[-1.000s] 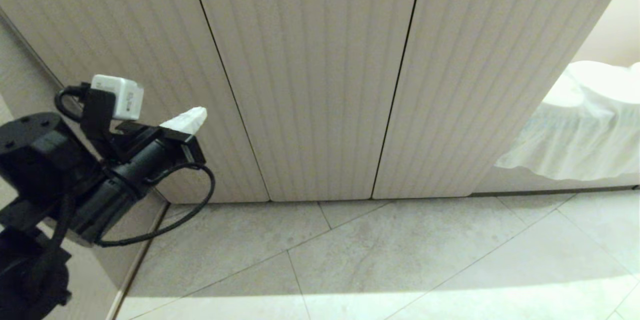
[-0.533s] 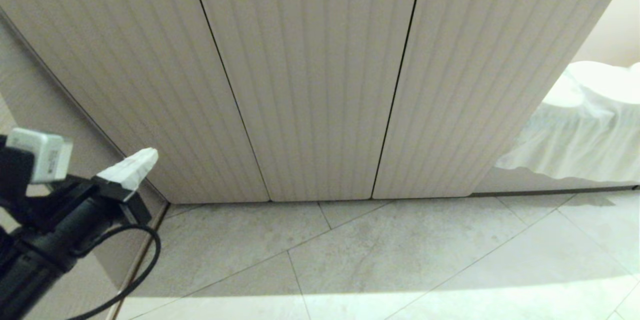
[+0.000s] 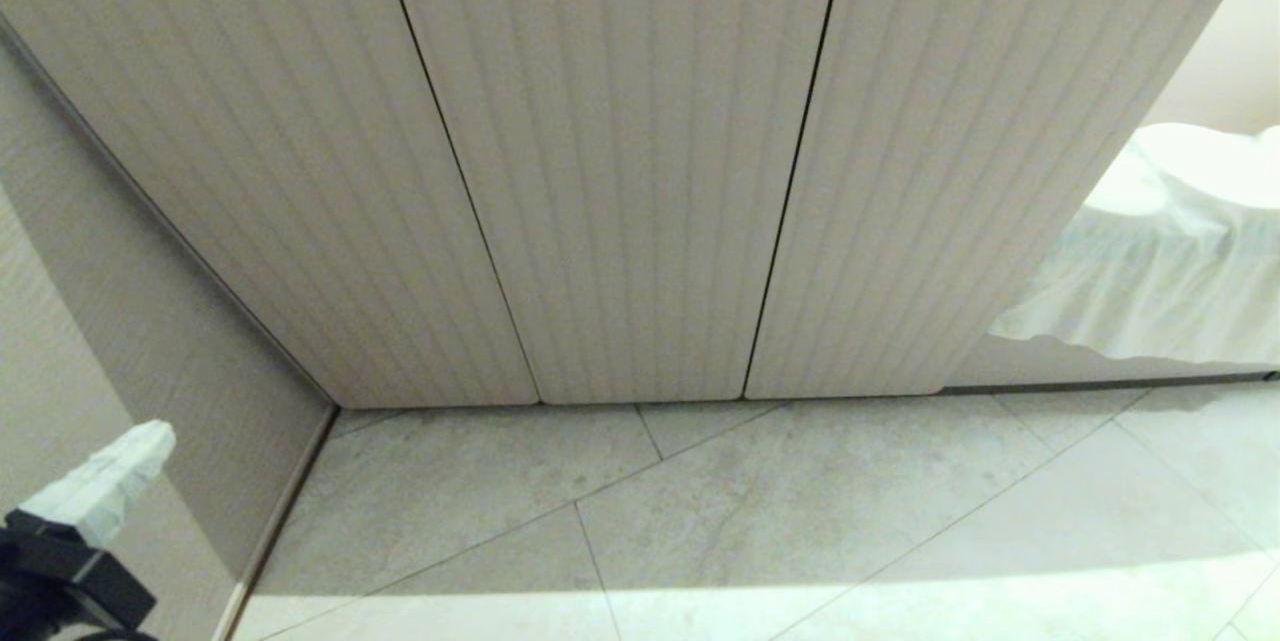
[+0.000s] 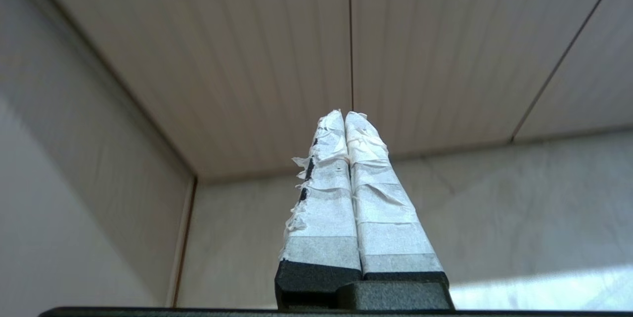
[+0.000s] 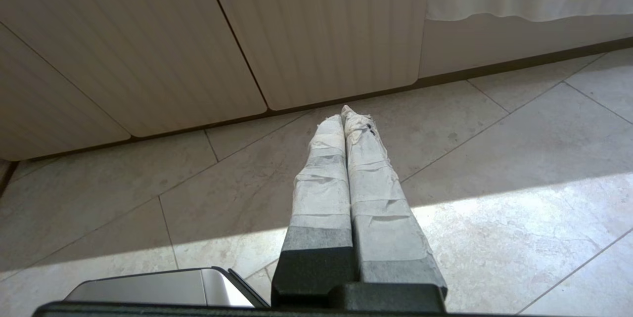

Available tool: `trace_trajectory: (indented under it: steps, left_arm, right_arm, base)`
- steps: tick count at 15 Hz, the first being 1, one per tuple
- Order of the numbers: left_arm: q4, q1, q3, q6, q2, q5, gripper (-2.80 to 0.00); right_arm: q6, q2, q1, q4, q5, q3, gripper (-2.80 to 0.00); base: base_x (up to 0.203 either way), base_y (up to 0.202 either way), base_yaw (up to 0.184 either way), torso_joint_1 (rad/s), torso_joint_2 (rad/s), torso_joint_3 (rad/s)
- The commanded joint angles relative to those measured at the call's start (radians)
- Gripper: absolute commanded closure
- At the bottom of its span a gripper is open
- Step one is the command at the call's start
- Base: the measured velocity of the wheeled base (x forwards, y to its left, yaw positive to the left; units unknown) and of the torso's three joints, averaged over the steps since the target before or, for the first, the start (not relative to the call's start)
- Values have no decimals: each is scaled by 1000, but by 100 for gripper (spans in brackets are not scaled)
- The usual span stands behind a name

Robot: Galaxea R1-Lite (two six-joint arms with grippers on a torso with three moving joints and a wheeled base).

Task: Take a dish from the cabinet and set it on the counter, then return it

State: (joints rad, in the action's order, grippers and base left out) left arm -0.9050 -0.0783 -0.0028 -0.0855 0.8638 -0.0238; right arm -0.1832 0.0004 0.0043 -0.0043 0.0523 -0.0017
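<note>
Lowered since the earlier frame, left gripper (image 3: 140, 446) sits at the lower left — fingers pressed together, empty. Cabinet (image 3: 620, 171) doors lie ahead of it, shut; dish unseen — presumably behind them. Right gripper (image 5: 346, 114) likewise closed.

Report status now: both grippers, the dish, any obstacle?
Left gripper shut, empty, facing the cabinet. Right gripper shut, empty, over floor. Doors closed, dish not visible. No obstacle seen.

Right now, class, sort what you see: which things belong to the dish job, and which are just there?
Job:
cabinet, doors shut
left gripper, shut, empty, low beside cabinet
right gripper, shut, above floor

Just there:
floor
white cloth
</note>
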Motion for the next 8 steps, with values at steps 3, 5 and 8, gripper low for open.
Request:
trace_trajectory:
  steps: [3, 5, 8]
  left_arm:
    - [452, 46, 2, 23, -397, 32, 0]
    - [649, 63, 3, 29, -538, 47, 0]
    - [848, 74, 3, 41, -695, 61, 0]
  right_arm:
    - [-1, 0, 0, 0, 0, 0, 0]
    - [-1, 0, 0, 0, 1, 0, 0]
    - [-1, 0, 0, 0, 0, 0, 0]
  base:
    - [0, 0, 0, 0, 0, 0]
    - [0, 0, 0, 0, 0, 0]
    - [0, 0, 0, 0, 0, 0]
